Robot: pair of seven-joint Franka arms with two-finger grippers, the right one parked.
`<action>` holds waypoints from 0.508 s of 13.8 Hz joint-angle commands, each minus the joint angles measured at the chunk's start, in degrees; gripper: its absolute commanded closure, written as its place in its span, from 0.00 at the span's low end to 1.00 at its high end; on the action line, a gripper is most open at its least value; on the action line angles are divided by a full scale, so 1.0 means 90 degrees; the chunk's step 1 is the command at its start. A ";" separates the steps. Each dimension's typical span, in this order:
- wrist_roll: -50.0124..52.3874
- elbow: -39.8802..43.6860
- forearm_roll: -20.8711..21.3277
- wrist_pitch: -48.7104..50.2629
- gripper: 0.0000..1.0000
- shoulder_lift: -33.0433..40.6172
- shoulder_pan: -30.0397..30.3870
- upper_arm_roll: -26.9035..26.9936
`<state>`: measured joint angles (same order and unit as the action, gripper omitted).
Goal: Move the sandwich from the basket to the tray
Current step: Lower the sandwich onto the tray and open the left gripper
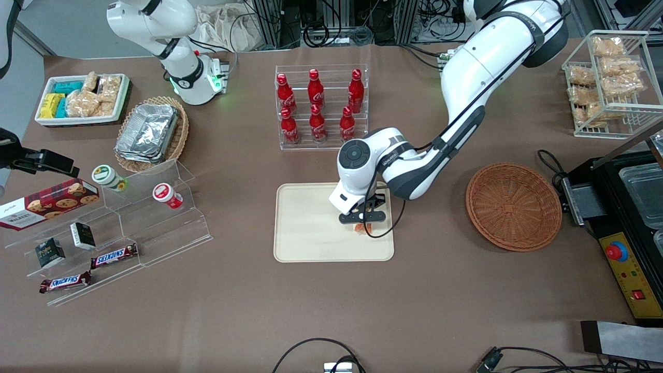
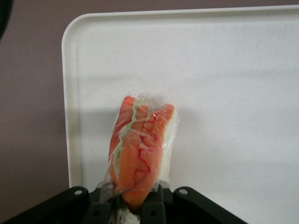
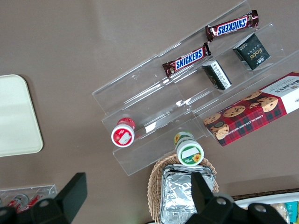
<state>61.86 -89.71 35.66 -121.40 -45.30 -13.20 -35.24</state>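
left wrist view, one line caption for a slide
End effector shut on the wrapped sandwich, held over the tray.

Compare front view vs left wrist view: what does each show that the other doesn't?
Front only: the basket, with nothing in it, toward the working arm's end of the table, plus the cola bottles farther from the camera than the tray.

Left wrist only: the sandwich's orange-red and green filling edge under clear wrap, pinched between the fingers.

Both: the gripper shut on the sandwich over the tray, near the tray's edge on the working arm's side. Whether the sandwich touches the tray is unclear.
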 commanded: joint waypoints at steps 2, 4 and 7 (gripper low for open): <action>0.0118 0.0251 0.0101 0.0179 0.70 -0.0093 -0.0125 0.0038; 0.0157 0.0251 0.0130 0.0179 0.31 -0.0093 -0.0125 0.0038; 0.0167 0.0251 0.0130 0.0179 0.22 -0.0074 -0.0125 0.0048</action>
<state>62.08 -89.41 35.74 -121.27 -45.39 -13.21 -35.24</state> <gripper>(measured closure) 0.308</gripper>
